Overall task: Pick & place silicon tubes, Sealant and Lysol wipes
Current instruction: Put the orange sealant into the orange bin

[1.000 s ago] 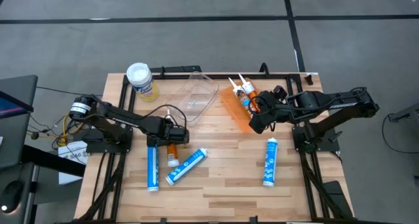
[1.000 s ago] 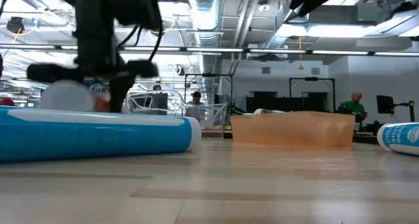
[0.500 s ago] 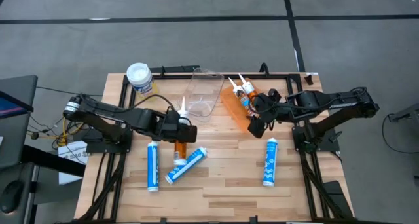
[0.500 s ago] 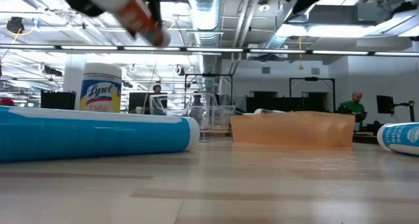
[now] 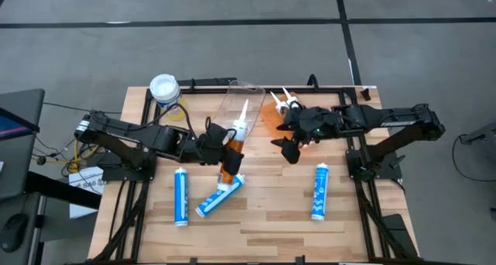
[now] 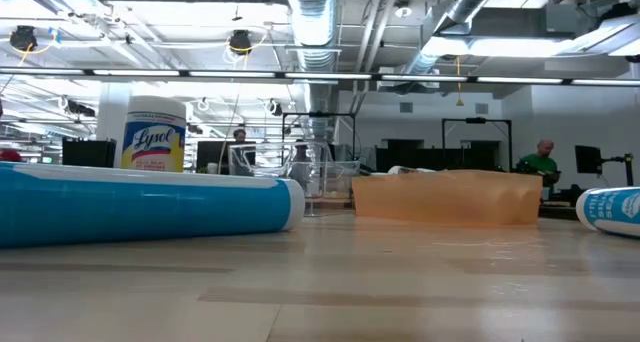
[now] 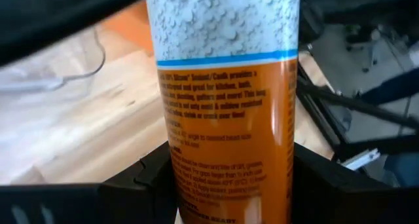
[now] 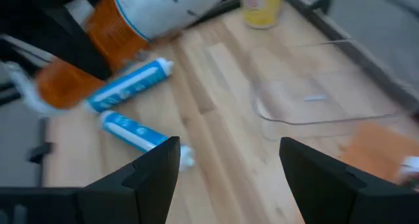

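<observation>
My left gripper [image 5: 223, 150] is shut on an orange-and-white caulk tube [image 5: 234, 141] and holds it above the table's middle. The tube's nozzle [image 5: 246, 108] points toward the far edge, over the clear container [image 5: 242, 102]. My right gripper [image 5: 290, 146] is open and empty beside the orange bin [image 5: 271, 119], which holds two tubes [image 5: 288, 102]. The Lysol wipes [image 5: 164, 89] stand upright at the far left and also show in the low view [image 6: 155, 132]. Three blue tubes [image 5: 180, 196] [image 5: 219, 196] [image 5: 318, 191] lie on the table. My left gripper pinches the tube's orange lower part [image 7: 171, 185] between its two fingers [image 7: 147, 181], one on each side. The fingers come from the table's left and lie across the tube. The tube is lifted clear of the table, its nozzle toward the far edge.
The right wrist view shows two blue tubes [image 8: 127, 86] [image 8: 141, 135], the clear container [image 8: 314, 99] and the orange bin [image 8: 380, 145]. In the low view a blue tube [image 6: 150, 207] lies close in front. Bare wood lies between the tubes near the front edge.
My left gripper has lifted the orange-and-white tube off the table and carried it toward the right and far edges. The tube has turned so that its nozzle points toward the clear container. My right gripper has shifted a little toward the table's left.
</observation>
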You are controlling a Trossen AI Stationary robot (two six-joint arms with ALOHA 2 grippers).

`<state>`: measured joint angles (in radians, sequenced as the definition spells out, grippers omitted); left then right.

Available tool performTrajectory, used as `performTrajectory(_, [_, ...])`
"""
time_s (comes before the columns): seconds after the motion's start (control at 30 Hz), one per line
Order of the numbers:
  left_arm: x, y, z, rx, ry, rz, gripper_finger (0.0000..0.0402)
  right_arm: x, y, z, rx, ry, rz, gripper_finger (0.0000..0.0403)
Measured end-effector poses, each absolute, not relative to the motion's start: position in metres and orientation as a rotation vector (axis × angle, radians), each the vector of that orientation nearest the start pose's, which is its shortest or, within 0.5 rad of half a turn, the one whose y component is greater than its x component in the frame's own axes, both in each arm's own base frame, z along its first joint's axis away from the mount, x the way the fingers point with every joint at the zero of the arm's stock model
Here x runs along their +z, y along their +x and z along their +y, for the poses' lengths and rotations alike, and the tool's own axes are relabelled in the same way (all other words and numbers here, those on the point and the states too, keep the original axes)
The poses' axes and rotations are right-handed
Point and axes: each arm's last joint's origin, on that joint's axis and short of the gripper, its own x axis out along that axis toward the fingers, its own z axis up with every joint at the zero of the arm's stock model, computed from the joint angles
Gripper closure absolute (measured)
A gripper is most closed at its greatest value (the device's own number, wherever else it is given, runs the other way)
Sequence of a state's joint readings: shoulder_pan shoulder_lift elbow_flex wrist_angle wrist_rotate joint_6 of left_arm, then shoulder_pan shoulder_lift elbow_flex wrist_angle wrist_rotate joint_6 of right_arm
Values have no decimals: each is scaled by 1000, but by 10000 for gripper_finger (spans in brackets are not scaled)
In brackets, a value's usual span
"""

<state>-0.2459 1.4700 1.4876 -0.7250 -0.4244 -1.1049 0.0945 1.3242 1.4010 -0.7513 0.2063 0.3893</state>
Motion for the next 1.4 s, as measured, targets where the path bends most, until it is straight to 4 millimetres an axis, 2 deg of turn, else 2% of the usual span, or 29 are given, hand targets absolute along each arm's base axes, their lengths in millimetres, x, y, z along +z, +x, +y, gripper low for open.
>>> performTrajectory(0.17, [373, 306, -64, 460, -752, 471, 204, 384, 278, 11, -145, 291, 568, 147])
performTrajectory(0.57, [383, 312, -65, 398, -666, 381, 204, 401, 287, -10, -89, 334, 372, 147])
performTrajectory(0.8, [386, 315, -58, 406, -656, 341, 204, 409, 289, -17, -76, 344, 290, 147])
performTrajectory(1.03, [388, 315, -46, 439, -629, 327, 204, 410, 289, -21, -103, 343, 277, 147])
performTrajectory(1.27, [403, 300, -32, 462, -620, 274, 204, 408, 288, -32, -151, 411, 289, 147])
performTrajectory(1.4, [406, 296, -31, 457, -620, 269, 204, 406, 287, -33, -157, 433, 299, 147])
